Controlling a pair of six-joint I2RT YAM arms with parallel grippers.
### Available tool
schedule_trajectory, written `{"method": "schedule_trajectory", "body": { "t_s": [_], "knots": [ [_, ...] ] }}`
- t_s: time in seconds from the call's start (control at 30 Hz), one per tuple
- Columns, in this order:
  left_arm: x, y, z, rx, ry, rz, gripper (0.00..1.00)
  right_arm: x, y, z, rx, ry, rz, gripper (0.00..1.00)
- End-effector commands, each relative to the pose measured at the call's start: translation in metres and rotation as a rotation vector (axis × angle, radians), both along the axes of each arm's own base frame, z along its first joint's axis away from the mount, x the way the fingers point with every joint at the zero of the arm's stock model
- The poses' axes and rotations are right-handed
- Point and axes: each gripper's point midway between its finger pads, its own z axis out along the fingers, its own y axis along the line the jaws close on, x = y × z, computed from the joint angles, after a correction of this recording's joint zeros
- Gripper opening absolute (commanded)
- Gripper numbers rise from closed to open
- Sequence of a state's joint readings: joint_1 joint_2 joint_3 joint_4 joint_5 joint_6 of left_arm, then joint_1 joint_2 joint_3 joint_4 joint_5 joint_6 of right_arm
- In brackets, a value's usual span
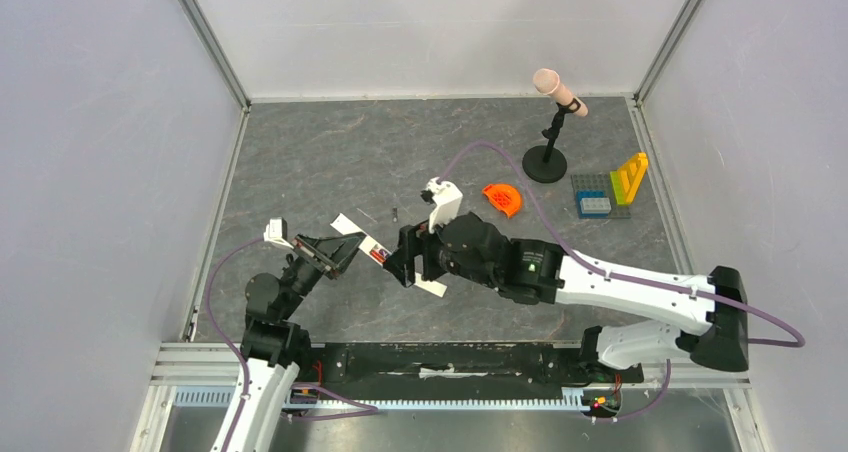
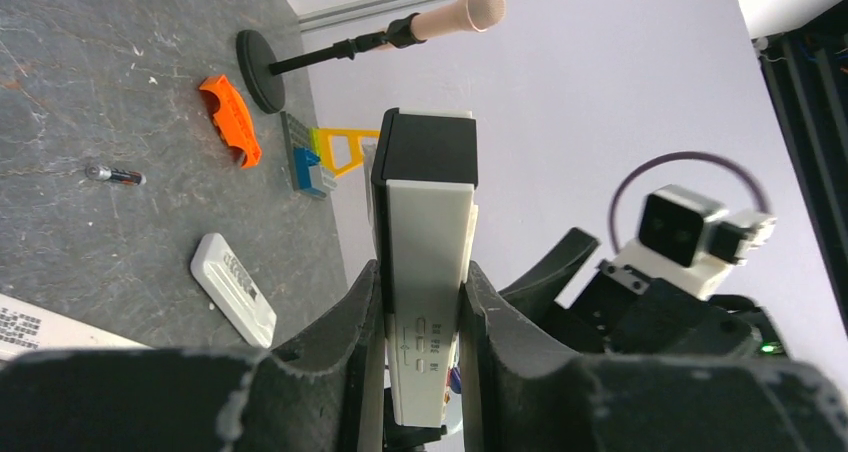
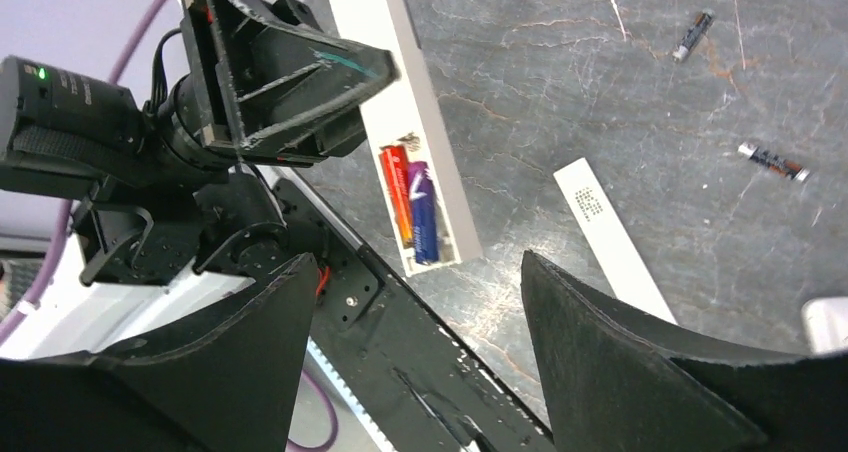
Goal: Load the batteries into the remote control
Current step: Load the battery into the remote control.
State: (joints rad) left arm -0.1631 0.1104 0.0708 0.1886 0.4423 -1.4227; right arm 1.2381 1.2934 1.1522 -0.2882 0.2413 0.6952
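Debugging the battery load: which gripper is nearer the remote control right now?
Left. The left gripper is clamped on the remote control mid-body. The right gripper is open, hovering at the end where two batteries sit in the recess, apparently not touching.

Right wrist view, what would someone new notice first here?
The white remote, clamped in the left gripper, shows an orange-red battery and a purple-blue battery side by side in its recess. The right gripper hangs open right in front of it. Beyond, loose batteries lie on the grey table.
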Motion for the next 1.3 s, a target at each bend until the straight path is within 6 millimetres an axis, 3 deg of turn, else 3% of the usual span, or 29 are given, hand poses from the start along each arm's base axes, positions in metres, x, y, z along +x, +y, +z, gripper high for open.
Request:
{"method": "schedule_trajectory", "body": {
  "t_s": [0.0, 0.17, 0.3, 0.6, 0.93, 1.27],
  "knots": [
    [-0.009, 0.004, 0.045, -0.111, -0.054, -0.001, 0.02, 0.006, -0.007, 0.032, 0.277, 0.061, -0.137, 0.77],
    [-0.011, 0.009, 0.056, -0.176, -0.033, 0.013, 0.02, 0.0, -0.017, 0.036, 0.432, 0.11, -0.157, 0.78],
    [-0.011, 0.011, 0.056, -0.192, -0.016, 0.022, 0.02, -0.009, -0.018, 0.051, 0.541, 0.108, -0.105, 0.79],
    [-0.012, 0.018, 0.051, -0.196, -0.002, 0.069, 0.02, -0.006, -0.026, 0.069, 0.588, 0.047, -0.108, 0.8],
    [-0.004, 0.018, 0.035, -0.209, 0.026, 0.081, 0.02, 0.004, -0.026, 0.065, 0.54, 0.025, -0.161, 0.81],
    [-0.007, 0.015, 0.035, -0.247, 0.037, 0.048, 0.02, -0.008, -0.008, 0.048, 0.571, 0.154, -0.124, 0.83]
  ]
}}
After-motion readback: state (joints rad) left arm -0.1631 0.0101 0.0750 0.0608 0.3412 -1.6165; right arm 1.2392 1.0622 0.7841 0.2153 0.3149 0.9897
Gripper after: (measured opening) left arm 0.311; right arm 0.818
